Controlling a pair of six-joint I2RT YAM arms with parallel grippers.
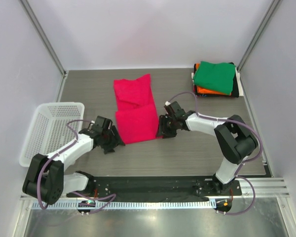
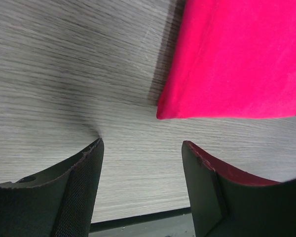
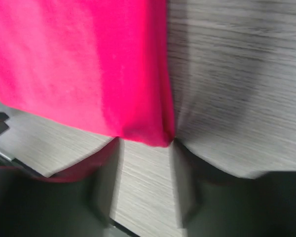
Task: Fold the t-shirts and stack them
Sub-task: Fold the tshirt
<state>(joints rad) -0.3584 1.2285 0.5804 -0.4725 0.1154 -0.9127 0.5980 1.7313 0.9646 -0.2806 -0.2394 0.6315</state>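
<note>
The grey tabletop (image 1: 187,153) carries the pink-red t-shirt (image 1: 134,109) at its middle, lying as a long, partly folded strip. The stack of finished t-shirts (image 1: 215,78), green on top, sits well apart beyond the shirt's far right corner. The step in hand looks like taking the shirt's two corners nearest the arm bases, to fold that end over. The left tool (image 2: 140,145) has its jaws spread, just short of the shirt's left corner and not touching it. It should slide forward along the wood so one finger goes under the hem. The right tool (image 3: 147,148) sits at the shirt's right corner, but its jaws are still opening and do not pinch the cloth yet. Both grips should catch every layer before lifting together.
</note>
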